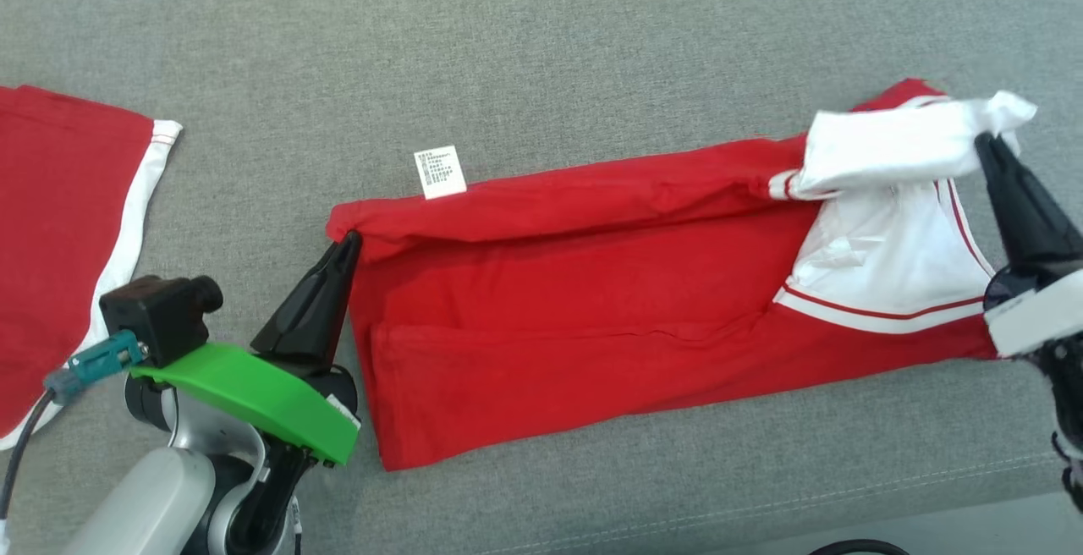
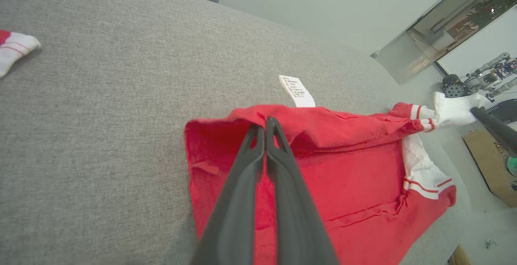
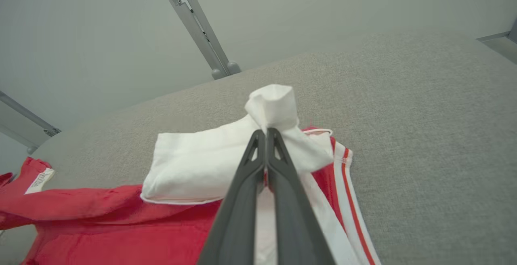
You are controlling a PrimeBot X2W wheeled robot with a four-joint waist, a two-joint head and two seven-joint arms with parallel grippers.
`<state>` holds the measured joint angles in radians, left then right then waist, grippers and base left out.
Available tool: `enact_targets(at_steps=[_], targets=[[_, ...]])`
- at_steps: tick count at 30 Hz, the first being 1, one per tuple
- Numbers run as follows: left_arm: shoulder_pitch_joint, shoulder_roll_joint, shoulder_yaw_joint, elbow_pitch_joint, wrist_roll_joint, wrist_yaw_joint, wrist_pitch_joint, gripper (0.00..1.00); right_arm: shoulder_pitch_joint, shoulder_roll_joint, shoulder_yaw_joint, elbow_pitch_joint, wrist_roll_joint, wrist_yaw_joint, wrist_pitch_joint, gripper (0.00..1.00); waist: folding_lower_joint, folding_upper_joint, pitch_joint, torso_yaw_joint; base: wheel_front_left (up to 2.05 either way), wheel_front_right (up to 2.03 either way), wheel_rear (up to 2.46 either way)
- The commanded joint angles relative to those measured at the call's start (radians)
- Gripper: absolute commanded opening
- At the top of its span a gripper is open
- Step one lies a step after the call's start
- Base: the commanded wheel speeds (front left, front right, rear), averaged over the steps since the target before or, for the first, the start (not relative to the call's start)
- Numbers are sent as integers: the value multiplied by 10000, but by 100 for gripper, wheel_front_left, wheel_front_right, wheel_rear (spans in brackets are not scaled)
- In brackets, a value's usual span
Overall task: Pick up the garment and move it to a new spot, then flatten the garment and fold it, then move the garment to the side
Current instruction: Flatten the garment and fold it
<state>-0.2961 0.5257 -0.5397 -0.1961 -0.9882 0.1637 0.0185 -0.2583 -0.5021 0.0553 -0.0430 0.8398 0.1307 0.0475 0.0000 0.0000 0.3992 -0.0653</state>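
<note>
garment [image 1: 575,318] lies on the grey fabric desk [image 1: 592,47], long axis left-right across the head view, spanning the gap between the two hands. left hand [image 1: 348,242] is pinched tight on the red hem corner at the left end. right hand [image 1: 986,142] is pinched tight on the white sleeve [image 1: 888,149] at the right end, with the sleeve tip bunched past the fingertips. Both grips sit on the far long edge, which is rolled over toward the robot — the rest of the cloth lies nearer the robot than either hand. My read: fold step; the next move needs both hands drawing toward the near edge together, or the edge skews. care label [image 1: 440,172] sticks out past the far edge. second red garment [image 1: 59,225] sits well apart at far left. Room: pale wall, metal frame legs [image 3: 194,18] behind the desk, cardboard box [image 2: 488,164] on the floor.
</note>
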Motion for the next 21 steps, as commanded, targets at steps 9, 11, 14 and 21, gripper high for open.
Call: enact_targets(at_steps=[9,11,14,21], targets=[[1125,-476,245,1350,-589,-476,-995,0,1233,1255,40,644,-493,0,-692,0,0,0,-169,-253,0,0,0],[1293,-504,205,1579,-576,-576,-1134,0,1102,1224,214,1011,-775,0,-792,13,0,0,-179,-295,0,0,0],[1481,-516,200,1946,-532,-522,-1323,13,1021,1075,531,1509,-1335,0,-792,100,0,0,-279,-295,0,0,0],[2415,-37,-118,1864,-280,-323,-1281,100,1629,238,417,971,-1335,-2,21,100,0,0,-687,-441,0,0,0]])
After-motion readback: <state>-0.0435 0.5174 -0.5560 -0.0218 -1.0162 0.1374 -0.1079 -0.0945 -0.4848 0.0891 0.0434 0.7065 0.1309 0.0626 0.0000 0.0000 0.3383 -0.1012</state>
